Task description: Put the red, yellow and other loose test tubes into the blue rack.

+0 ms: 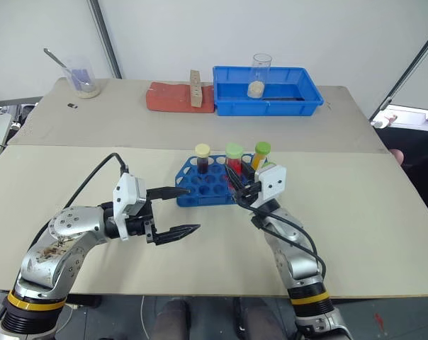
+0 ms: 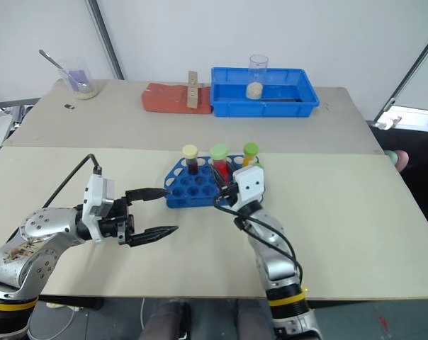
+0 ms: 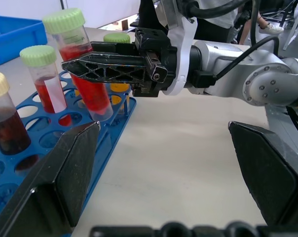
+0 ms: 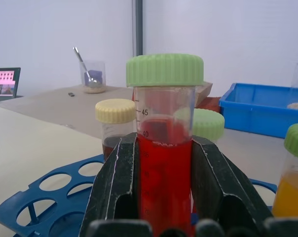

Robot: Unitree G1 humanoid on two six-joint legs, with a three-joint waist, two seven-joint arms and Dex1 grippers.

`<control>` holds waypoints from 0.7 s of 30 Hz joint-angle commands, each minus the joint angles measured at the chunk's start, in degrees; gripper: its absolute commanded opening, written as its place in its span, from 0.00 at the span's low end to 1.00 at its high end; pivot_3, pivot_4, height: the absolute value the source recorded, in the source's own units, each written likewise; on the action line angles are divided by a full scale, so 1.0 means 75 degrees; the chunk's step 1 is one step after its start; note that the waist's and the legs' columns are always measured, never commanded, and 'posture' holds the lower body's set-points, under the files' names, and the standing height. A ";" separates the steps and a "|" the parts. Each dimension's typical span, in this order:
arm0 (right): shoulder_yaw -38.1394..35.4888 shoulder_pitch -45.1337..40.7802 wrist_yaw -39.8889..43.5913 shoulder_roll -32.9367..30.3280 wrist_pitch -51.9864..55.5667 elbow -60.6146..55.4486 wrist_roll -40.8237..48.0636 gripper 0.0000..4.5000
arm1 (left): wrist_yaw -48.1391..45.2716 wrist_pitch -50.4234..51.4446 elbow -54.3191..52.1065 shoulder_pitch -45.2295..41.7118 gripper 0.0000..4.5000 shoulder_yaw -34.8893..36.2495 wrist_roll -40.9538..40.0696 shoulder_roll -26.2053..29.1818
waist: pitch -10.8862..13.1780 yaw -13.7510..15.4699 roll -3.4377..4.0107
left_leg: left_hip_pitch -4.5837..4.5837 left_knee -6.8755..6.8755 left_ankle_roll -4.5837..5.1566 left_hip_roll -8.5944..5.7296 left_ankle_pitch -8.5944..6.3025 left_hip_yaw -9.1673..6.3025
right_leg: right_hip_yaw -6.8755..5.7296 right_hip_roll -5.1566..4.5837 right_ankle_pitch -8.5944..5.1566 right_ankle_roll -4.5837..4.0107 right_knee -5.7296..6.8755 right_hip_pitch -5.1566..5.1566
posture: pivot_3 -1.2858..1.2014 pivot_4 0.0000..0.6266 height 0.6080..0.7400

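Currently the right gripper is clamping its two black fingers tight on the bright red tube, which is showing a green cap and standing upright between them. Seen from the head, that gripper is hovering at the 3 o'clock edge of the blue rack, near the table's centre, and the left wrist view is showing the tube's base hanging just above the rack's outer holes rather than seated in one.

Four more capped tubes are standing in the rack: the dark red tube with its pale yellow cap at about 11 o'clock, a second red tube with a green cap at 12 o'clock, the yellow-orange tube at 1 o'clock, and another green-capped tube beside it.

The left gripper is sitting at 8 o'clock from the rack, its fingers spread wide and holding nothing; the upper fingertip is reaching right up to the rack's near wall.

A blue tray is lying at 12 o'clock on the far side.
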 commanded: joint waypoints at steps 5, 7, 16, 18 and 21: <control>-0.0128 0.0055 -0.0300 0.0264 -0.0584 0.0231 0.0002 0.22 | 0.0294 0.0294 -0.0346 -0.0380 1.00 0.0175 -0.0333 -0.0017 | 0.0000 -0.0016 0.0000 | 0.0003 0.0000 0.0000 0.0000 0.0000 -0.0002 | 0.0000 0.0001 0.0000 -0.0001 0.0004 0.0001 | 0.52 0.24 1.00; -0.0189 0.0057 -0.0357 0.0317 -0.0629 0.0292 0.0065 0.22 | 0.0432 0.0342 -0.0336 -0.0477 1.00 0.0165 -0.0348 -0.0081 | 0.0000 -0.0031 0.0000 | 0.0002 0.0000 0.0000 0.0001 0.0000 -0.0002 | 0.0000 0.0001 0.0000 -0.0002 0.0003 0.0000 | 0.52 0.24 1.00; -0.0032 0.0375 -0.0032 0.0308 -0.0616 0.0094 0.0309 0.45 | 0.0522 0.0434 -0.0267 -0.0563 1.00 0.0201 -0.0278 -0.0005 | 0.0000 -0.0059 0.0000 | 0.0000 0.0000 0.0000 0.0000 0.0000 -0.0004 | 0.0000 0.0001 0.0000 0.0000 0.0003 0.0000 | 0.52 0.24 1.00; 0.0050 0.0513 0.0033 0.0224 -0.0474 -0.0048 0.0258 0.58 | 0.0524 0.0440 -0.0242 -0.0560 1.00 0.0232 -0.0247 0.0019 | 0.0000 -0.0065 0.0000 | 0.0000 -0.0001 0.0000 0.0000 0.0000 -0.0004 | 0.0000 0.0001 -0.0001 0.0000 0.0003 0.0000 | 0.52 0.24 1.00; 0.0179 0.0867 0.0382 -0.0260 -0.0032 -0.0583 0.0164 0.73 | 0.0517 0.0605 -0.0186 -0.0664 1.00 0.0254 -0.0085 0.0333 | 0.0000 -0.0091 0.0000 | -0.0001 -0.0002 0.0000 0.0000 0.0000 -0.0004 | 0.0000 0.0000 -0.0001 0.0000 0.0002 -0.0001 | 0.52 0.24 1.00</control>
